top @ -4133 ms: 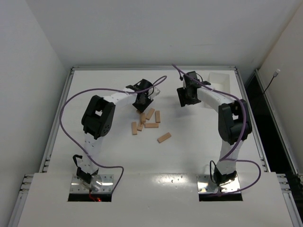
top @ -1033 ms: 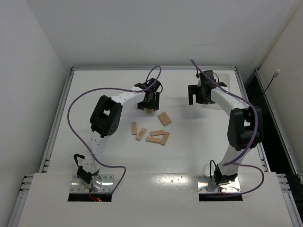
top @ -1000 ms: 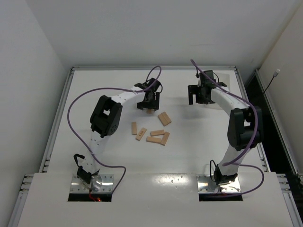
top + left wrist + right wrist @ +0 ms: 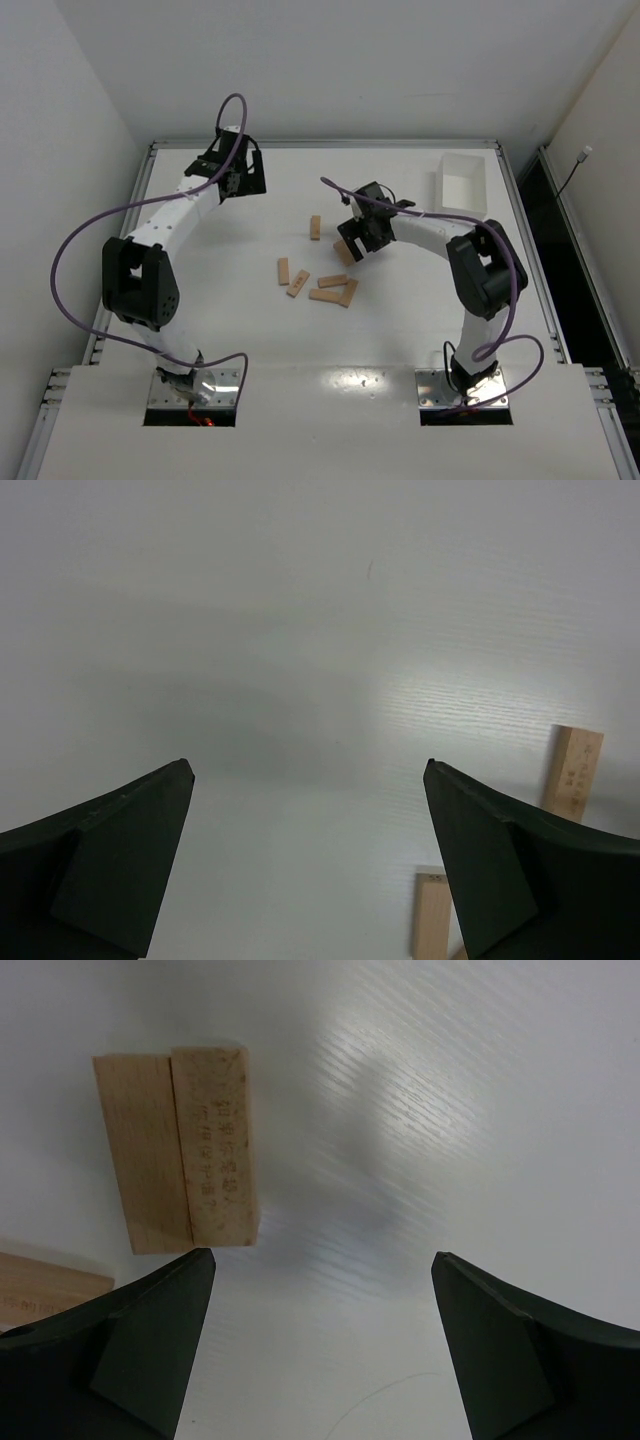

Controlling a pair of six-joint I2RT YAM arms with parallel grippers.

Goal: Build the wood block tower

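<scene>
White tabletop (image 4: 200, 330) holds the wood blocks (image 4: 324, 295) loose and unstacked, with no tower yet. The right gripper (image 4: 322, 1257), jaws spread wide and empty, is the nearer one, and a touching pair of blocks (image 4: 175, 1150) lies just ahead of its fingertips, off to the left in its wrist view. Their long axes run parallel, pointing away from that camera roughly along the fingers, so a sideways shift looks needed to straddle 1 across its narrow width; the left gripper (image 4: 308, 768), also wide open and empty, hangs well apart at the far left.
</scene>
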